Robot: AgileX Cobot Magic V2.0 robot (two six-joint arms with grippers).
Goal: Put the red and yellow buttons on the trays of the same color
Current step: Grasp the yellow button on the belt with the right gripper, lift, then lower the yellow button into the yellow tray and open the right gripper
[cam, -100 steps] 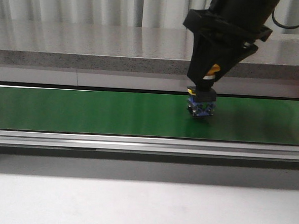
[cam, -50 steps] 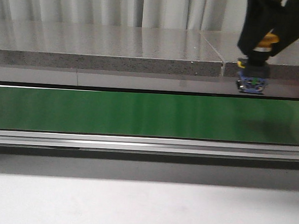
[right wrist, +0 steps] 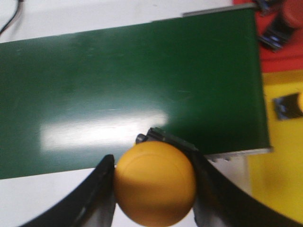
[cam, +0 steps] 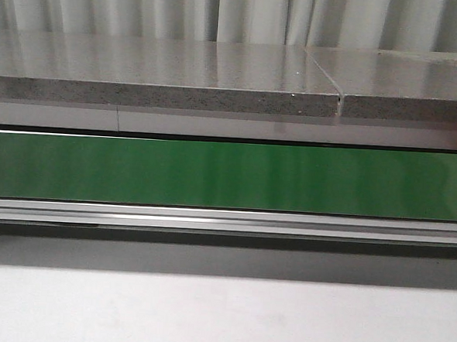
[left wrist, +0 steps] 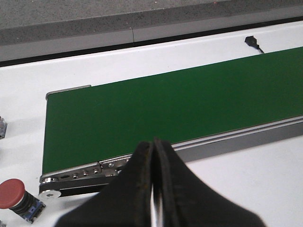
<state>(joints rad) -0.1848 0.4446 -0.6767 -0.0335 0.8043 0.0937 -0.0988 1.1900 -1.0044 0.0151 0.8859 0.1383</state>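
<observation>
Right hand (right wrist: 154, 189) clamps yellow button (right wrist: 155, 183); left hand (left wrist: 154, 189) pressed closed, empty. No legible writing.

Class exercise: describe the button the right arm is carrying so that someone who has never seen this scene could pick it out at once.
Find the green conveyor belt; the right tool hangs over its near edge. Clamped between its black fingers is the yellow button, a round dome. No other button in view is gripped.

Light was even and bright; glare lay on the green belt (right wrist: 104, 127), and the yellow button (right wrist: 155, 183) looked blurred, out of focus.
</observation>
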